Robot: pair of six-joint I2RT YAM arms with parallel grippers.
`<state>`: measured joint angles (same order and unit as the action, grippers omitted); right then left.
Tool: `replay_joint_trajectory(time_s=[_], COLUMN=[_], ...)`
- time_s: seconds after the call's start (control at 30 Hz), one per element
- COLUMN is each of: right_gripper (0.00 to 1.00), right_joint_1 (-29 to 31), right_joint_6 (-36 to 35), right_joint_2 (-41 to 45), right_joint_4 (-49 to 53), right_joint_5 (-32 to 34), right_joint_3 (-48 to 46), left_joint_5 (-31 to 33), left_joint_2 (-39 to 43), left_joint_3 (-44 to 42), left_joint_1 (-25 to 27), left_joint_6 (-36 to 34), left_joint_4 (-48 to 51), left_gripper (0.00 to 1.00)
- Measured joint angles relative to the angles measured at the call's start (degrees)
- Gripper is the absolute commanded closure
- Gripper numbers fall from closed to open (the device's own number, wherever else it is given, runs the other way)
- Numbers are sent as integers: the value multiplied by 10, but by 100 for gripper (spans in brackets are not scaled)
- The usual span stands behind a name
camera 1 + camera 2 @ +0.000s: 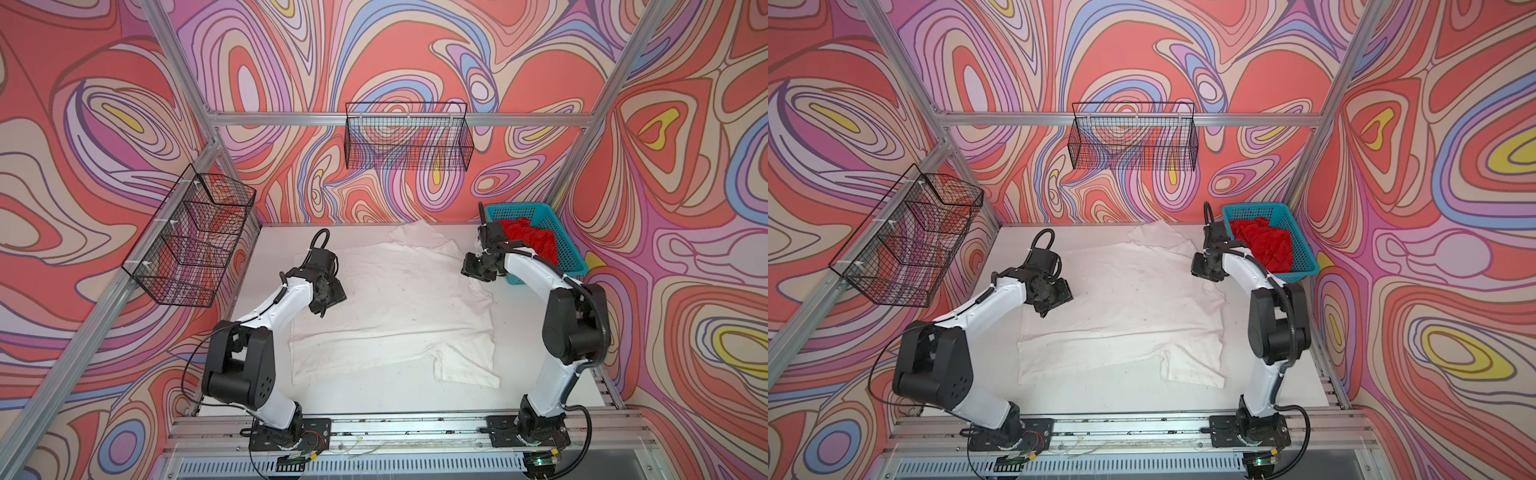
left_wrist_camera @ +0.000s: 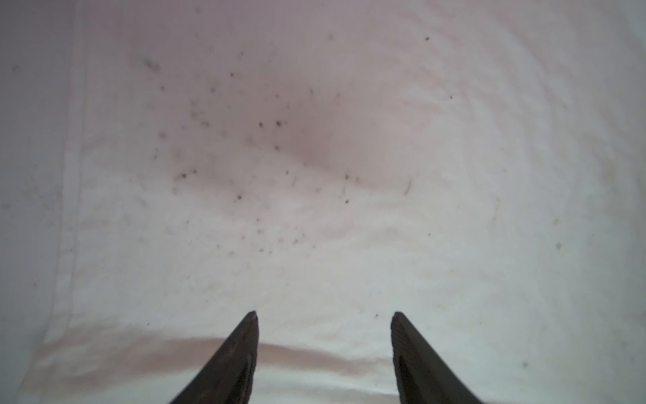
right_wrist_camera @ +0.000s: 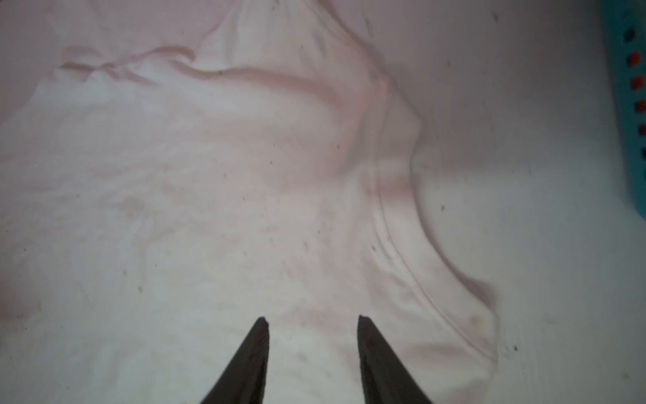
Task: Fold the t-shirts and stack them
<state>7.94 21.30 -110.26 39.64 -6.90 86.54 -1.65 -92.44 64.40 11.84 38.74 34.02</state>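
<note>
Left claw (image 2: 324, 316) open above white t-shirt (image 2: 314, 210), nothing held

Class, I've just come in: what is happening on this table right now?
A large white cloth t-shirt lies spread on the table. The left gripper and right gripper hang over its opposite sides, jaws apart, holding nothing. A bright red t-shirt sits crumpled in the teal plastic lattice basket, unfolded.

The white table (image 1: 365, 399) carries the spread white t-shirt (image 1: 399, 307) and, apparently, the teal basket (image 1: 573, 249).
</note>
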Motion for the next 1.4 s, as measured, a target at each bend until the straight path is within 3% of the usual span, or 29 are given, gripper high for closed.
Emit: replay_joint_trajectory(time_s=[0.17, 0.37, 0.63, 1.13, 1.4], right_gripper=[49, 45, 45, 47, 48], right_joint_1=[0, 0, 7, 56, 94], right_joint_6=[-12, -18, -44, -129, -132], right_joint_2=[-122, -218, -292, -71, 2], right_joint_4=[-22, -46, -32, -44, -34], right_joint_5=[-2, -8, -32, -40, -45], right_joint_3=[124, 224, 298, -47, -147], left_joint_5=[3, 1, -21, -44, -43], left_joint_2=[-97, -191, -213, -114, -103], left_joint_3=[68, 137, 132, -14, -29], left_joint_1=[-27, -45, -40, -12, -5], left_joint_6=[-19, -28, -14, 24, 35], left_joint_4=[-23, -33, -39, -88, -97], left_gripper=[29, 34, 42, 47, 49])
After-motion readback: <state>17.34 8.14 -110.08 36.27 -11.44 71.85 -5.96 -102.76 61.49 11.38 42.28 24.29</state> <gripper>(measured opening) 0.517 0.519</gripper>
